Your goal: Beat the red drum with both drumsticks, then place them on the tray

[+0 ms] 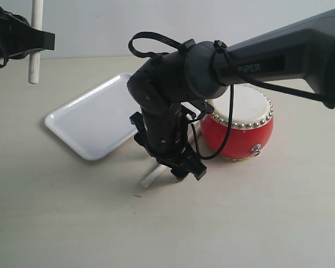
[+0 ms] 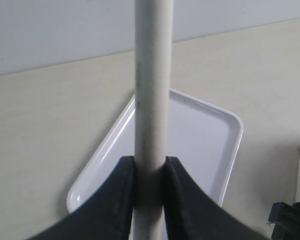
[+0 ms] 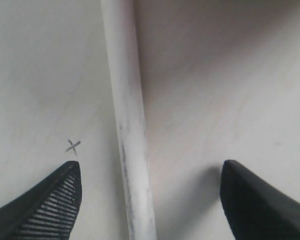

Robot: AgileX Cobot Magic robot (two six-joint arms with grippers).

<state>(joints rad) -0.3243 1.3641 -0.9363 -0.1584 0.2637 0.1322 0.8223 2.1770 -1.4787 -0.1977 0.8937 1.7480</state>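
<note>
the table (image 1: 72, 223) is bare and wide along the whole near side and left of the tray. the crowded part is the middle, where tray, drum and one arm sit close together. the right arm (image 1: 279, 56) reaches in from the upper right, crosses above the drum's top and bends steeply down at the wrist, so its gripper points at the table between tray and drum. the tray (image 1: 95, 120) lies flat left of centre, its right edge hidden behind that wrist. the drum (image 1: 240, 131) stands upright just right of the wrist, skin up, with part of its left side covered by the arm. the left gripper (image 1: 22, 36) hangs high at the far left, well above the table. its jaws are clamped on the upright stick (image 2: 152, 75), which passes straight through them. the flat stick (image 1: 152, 177) lies on the table between tray and drum, one end poking out toward the near side. the right gripper (image 3: 152, 200) is spread wide astride it, fingers (image 3: 55, 205) clear on either side and not touching it. a small pen cross (image 3: 73, 146) marks the table beside it.
</note>
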